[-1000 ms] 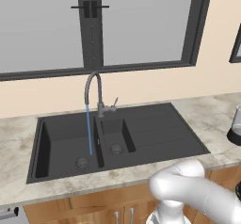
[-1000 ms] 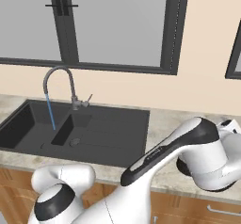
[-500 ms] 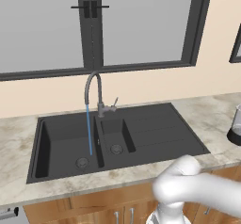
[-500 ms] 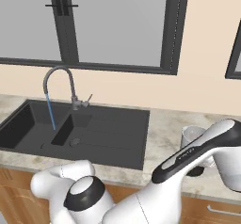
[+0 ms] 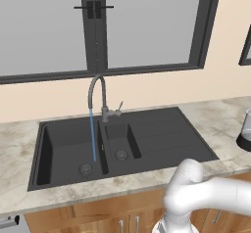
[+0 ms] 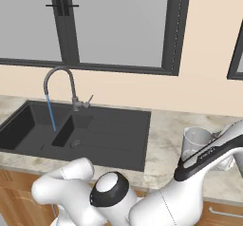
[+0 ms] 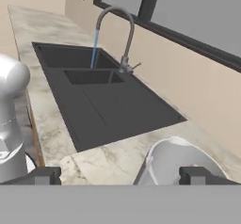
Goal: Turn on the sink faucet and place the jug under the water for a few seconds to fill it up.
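Observation:
The sink faucet (image 5: 97, 94) stands behind the black sink (image 5: 166, 138), and a thin blue stream of water (image 5: 92, 135) falls from its spout into the left basin. The jug (image 6: 196, 141) stands upright on the marble counter to the right of the sink, also at the right edge of the left base view (image 5: 245, 131). In the hand view my gripper (image 7: 121, 175) is open and low over the counter. The jug (image 7: 176, 164) lies close ahead between the fingertips (image 7: 45, 175), nearer the right one and untouched. Faucet (image 7: 124, 35) and water (image 7: 95, 49) show farther off.
A marble counter (image 5: 19, 144) runs both sides of the sink, with wooden cabinet fronts (image 5: 73, 220) below. A dark-framed window (image 5: 95, 26) fills the wall behind the faucet. My white arm (image 6: 209, 156) stretches low across the counter's front edge toward the jug.
The arm has swung farther right and lower toward the jug, which now shows more fully in the right base view. Water keeps running; the jug has not moved.

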Robot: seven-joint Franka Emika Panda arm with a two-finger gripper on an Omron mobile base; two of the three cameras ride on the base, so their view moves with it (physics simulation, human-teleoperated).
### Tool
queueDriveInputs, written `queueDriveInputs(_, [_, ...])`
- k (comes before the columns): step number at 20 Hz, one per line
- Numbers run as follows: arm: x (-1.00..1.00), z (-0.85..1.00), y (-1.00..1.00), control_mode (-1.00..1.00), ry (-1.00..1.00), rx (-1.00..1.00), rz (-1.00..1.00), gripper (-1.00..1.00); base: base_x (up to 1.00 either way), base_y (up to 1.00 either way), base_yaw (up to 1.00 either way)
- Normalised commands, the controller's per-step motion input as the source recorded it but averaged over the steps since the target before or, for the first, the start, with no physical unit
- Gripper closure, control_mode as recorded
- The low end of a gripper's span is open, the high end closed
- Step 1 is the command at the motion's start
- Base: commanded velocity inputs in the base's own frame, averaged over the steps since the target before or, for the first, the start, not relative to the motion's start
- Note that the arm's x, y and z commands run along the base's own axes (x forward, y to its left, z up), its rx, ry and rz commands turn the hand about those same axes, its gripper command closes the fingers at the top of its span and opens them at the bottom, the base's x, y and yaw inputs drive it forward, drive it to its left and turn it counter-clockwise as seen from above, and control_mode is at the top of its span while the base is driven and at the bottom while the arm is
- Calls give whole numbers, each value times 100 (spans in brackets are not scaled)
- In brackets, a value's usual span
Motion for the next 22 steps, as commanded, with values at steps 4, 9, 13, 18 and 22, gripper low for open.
queueDriveInputs(4, [21,-19,0,-100,0,0,6,-100,0,0,0])
queueDriveInputs(9, [26,-20,-2,-100,0,0,0,-100,0,0,0])
queueDriveInputs(13, [24,-27,-10,-100,0,3,0,-100,0,0,0])
queueDriveInputs(18, [17,-20,-14,-100,0,3,0,-100,0,0,0])
queueDriveInputs(22, [16,-6,-26,-100,0,4,0,-100,0,0,0])
